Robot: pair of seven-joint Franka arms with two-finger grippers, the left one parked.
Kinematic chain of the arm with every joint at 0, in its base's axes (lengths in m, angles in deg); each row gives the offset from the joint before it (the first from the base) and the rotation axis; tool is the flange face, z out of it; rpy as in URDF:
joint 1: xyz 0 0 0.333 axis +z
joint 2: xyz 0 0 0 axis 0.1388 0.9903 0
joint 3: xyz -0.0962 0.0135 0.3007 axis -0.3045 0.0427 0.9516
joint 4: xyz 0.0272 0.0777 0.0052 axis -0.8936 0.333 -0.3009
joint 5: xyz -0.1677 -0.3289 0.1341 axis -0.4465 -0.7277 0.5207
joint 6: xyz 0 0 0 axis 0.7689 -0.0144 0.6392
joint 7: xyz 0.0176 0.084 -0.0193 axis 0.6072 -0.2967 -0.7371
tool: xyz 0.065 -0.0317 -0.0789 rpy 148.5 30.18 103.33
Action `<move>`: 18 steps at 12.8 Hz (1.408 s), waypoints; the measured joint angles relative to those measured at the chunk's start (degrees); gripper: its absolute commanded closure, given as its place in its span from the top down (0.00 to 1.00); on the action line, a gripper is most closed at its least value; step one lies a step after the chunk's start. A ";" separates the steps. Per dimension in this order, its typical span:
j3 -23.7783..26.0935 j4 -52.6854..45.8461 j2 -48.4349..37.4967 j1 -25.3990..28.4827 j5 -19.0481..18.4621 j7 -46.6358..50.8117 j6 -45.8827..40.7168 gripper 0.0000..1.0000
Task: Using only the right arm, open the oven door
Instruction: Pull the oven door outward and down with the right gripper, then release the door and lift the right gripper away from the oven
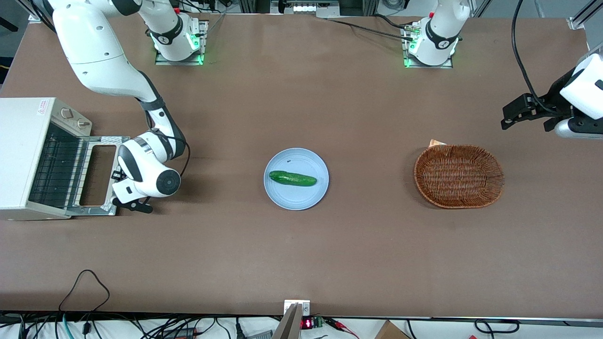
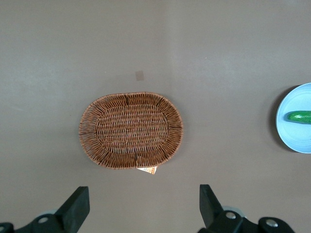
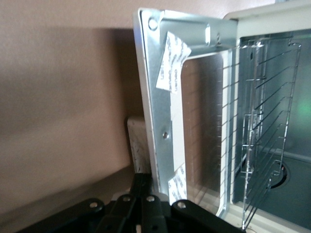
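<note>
The oven door (image 1: 106, 140) hangs fully open, lying flat in front of the white toaster oven (image 1: 19, 141), its glass window facing up. The wrist view shows the door's metal inner frame (image 3: 163, 111) with taped white labels, and the wire rack (image 3: 262, 121) inside the oven. The right arm (image 1: 101, 61) bends down to the door's outer edge. Its gripper (image 1: 115, 187) sits low at that edge, mostly hidden under the white wrist. My gripper (image 3: 144, 182) has its fingers (image 3: 141, 187) pressed together, tips against the door's rim, with nothing visible between them.
A light blue plate (image 1: 282, 195) with a cucumber (image 1: 292, 178) lies mid-table. A wicker basket (image 1: 459, 176) stands toward the parked arm's end. The oven's knobs (image 1: 82, 123) face to the right beside the door hinge.
</note>
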 measured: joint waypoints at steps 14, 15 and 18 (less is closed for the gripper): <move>-1.25 -6.83 -4.85 1.05 26.10 -14.43 -3.73 0.99; -1.49 -7.43 -6.39 1.00 28.64 -17.35 -5.26 0.99; -2.02 -10.35 -10.49 -0.10 37.29 -24.87 -11.15 0.99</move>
